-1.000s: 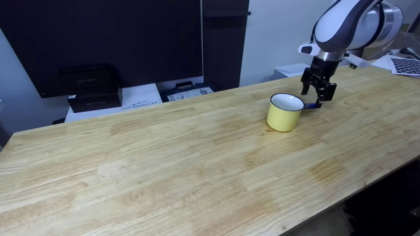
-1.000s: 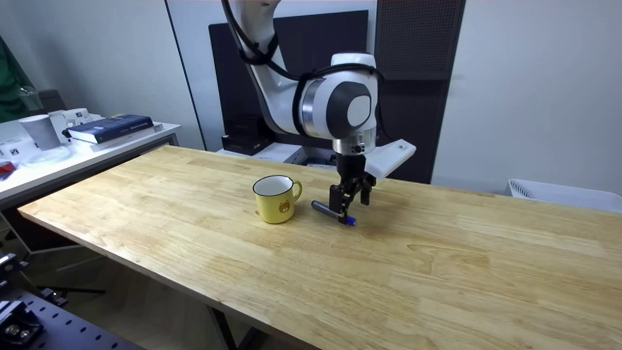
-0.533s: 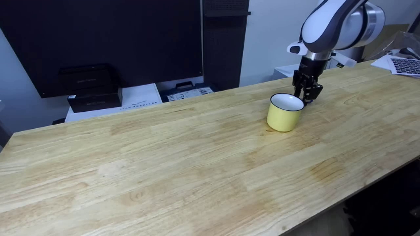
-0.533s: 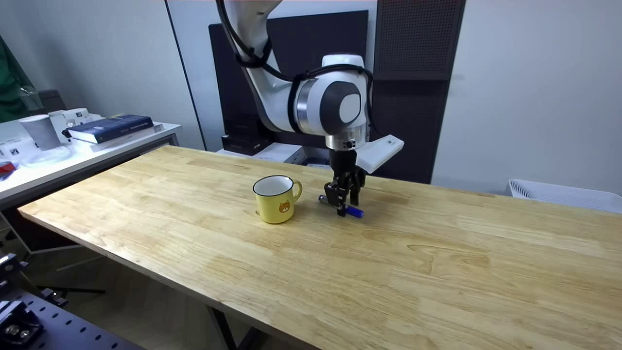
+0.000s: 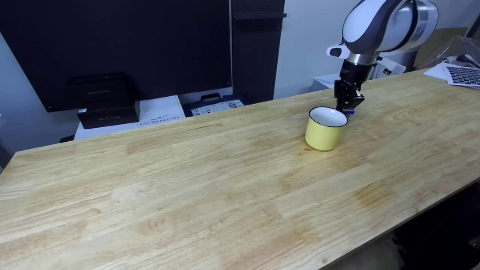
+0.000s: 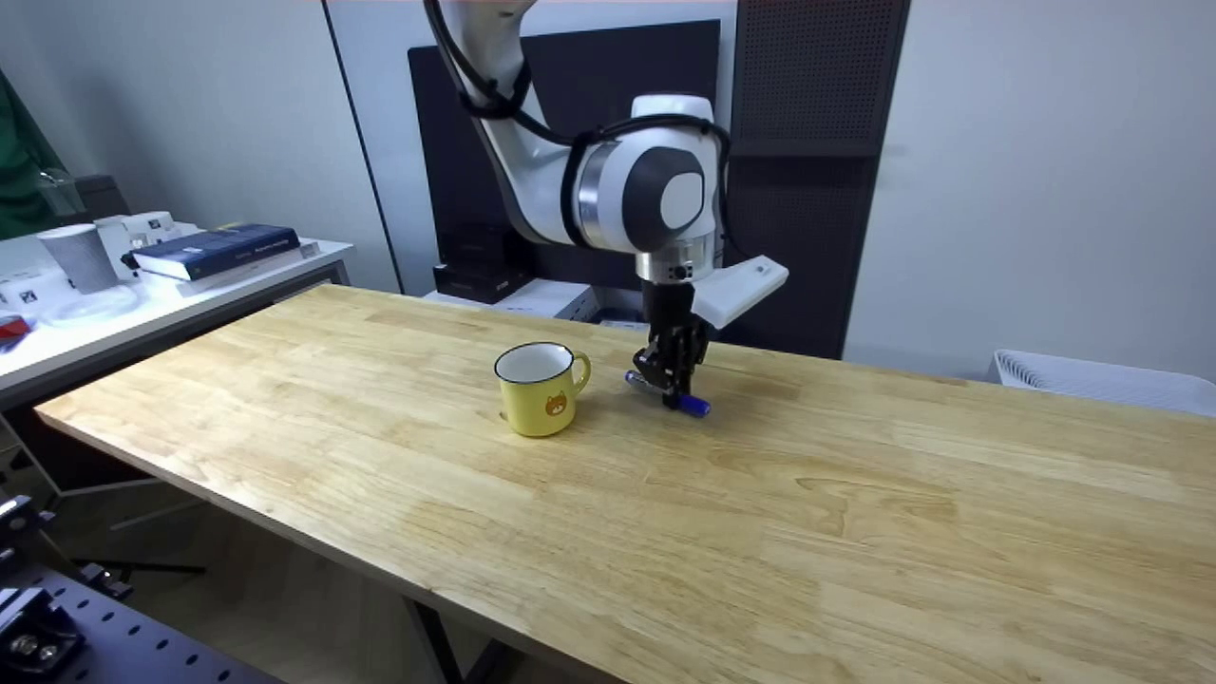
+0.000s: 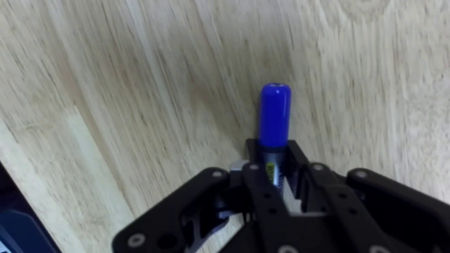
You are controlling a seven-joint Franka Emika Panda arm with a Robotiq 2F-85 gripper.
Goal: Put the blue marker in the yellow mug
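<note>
Hand (image 7: 273,157) gripping blue marker (image 7: 275,117), mug (image 6: 532,404) nearby

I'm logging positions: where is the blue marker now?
In an exterior view, the blue marker is held in the gripper, right of the yellow mug and its handle.

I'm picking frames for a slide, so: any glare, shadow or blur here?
Wrist view: a small glint on the end of the blue marker, a soft shadow on the table beside it, the gripper slightly soft where nearest the lens; in an exterior view, the upper black box nearly melts into the dark board behind it.
</note>
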